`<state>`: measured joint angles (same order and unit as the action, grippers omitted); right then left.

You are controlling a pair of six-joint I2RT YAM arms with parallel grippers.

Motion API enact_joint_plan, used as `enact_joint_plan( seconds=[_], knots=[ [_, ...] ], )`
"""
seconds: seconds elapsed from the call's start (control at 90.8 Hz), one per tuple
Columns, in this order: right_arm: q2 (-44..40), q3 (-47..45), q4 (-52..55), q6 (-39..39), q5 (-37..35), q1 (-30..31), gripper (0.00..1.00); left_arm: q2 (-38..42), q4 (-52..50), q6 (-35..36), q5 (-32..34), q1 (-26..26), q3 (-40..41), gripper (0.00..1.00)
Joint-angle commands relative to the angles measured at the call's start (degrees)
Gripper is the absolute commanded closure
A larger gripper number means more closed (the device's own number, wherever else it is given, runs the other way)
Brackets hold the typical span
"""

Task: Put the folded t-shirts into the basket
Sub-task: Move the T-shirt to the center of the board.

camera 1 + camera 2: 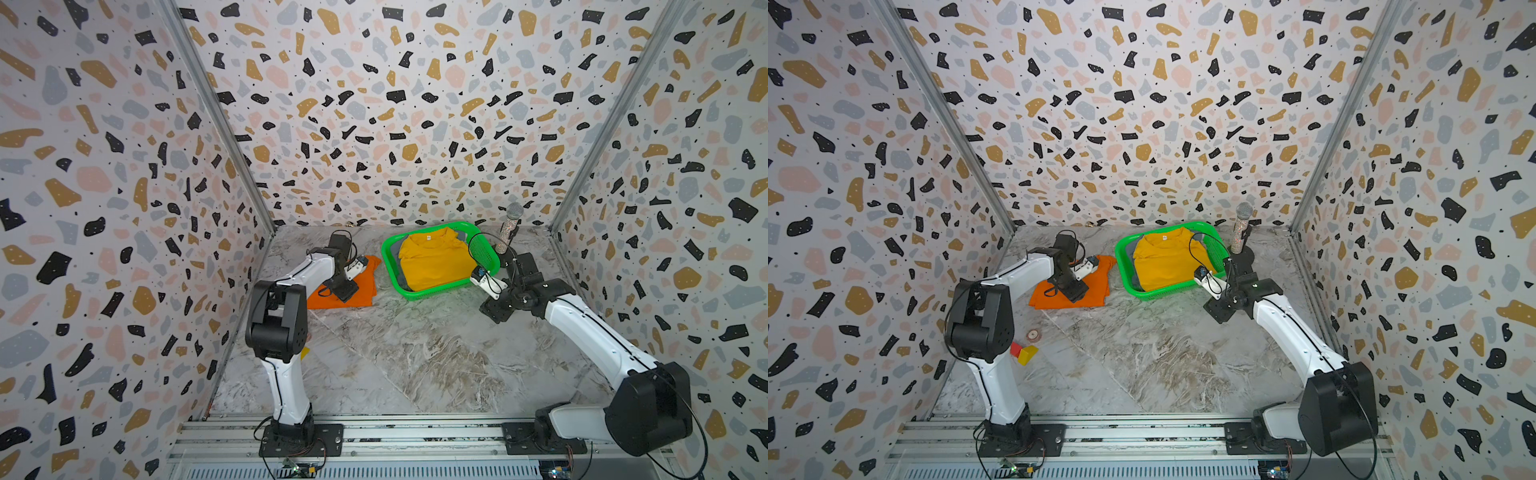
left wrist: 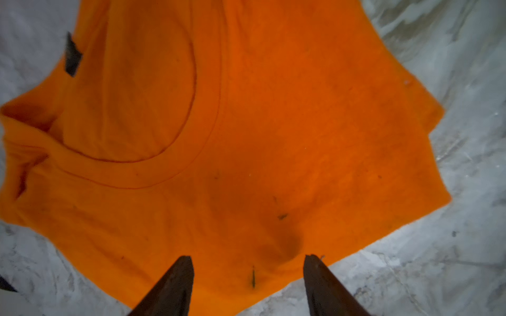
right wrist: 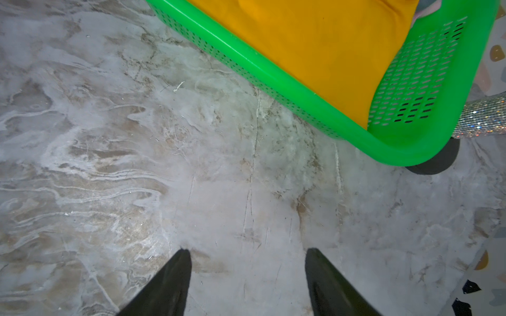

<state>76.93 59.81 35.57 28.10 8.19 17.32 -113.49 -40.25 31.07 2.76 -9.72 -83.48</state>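
Note:
An orange folded t-shirt (image 1: pixel 363 291) (image 1: pixel 1098 291) (image 2: pixel 260 123) lies on the marble table left of the basket. My left gripper (image 1: pixel 362 262) (image 1: pixel 1094 262) (image 2: pixel 247 260) hovers over its edge, open, nothing between the fingers. The green basket (image 1: pixel 436 292) (image 1: pixel 1167 294) (image 3: pixel 273 71) stands at the back with a mustard yellow t-shirt (image 1: pixel 432 262) (image 1: pixel 1167 262) (image 3: pixel 315 41) on top inside it. Grey-blue cloth (image 1: pixel 402 279) (image 1: pixel 1136 281) peeks out beneath that. My right gripper (image 1: pixel 478 274) (image 1: pixel 1200 274) (image 3: pixel 247 251) is open over bare table by the basket's near right corner.
A glittery microphone (image 1: pixel 509 232) (image 1: pixel 1241 232) (image 3: pixel 482 117) stands on a round black base just behind the basket's right end. Small red and yellow blocks (image 1: pixel 1026 354) and a round disc (image 1: pixel 1034 334) lie by the left arm. Patterned walls close three sides.

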Motion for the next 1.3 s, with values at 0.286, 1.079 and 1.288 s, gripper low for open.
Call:
enact_joint_plan(
  seconds=[0.286, 1.079, 1.288],
  knots=[
    [0.1, -0.7, -0.3, 0.8, 0.0, -0.4, 0.29, -5.1, -14.5, 0.3, -10.2, 1.1, -2.2, 0.36],
    [0.5, -0.8, -0.5, 2.2, -2.2, -4.0, 0.3, 15.7, -11.5, -6.9, -8.8, -22.6, 28.0, 0.39],
    [-0.1, -0.5, -0.5, 1.9, -2.2, -8.2, 0.3, 13.1, -9.9, -12.3, -13.2, -34.0, 23.9, 0.39]
  ],
)
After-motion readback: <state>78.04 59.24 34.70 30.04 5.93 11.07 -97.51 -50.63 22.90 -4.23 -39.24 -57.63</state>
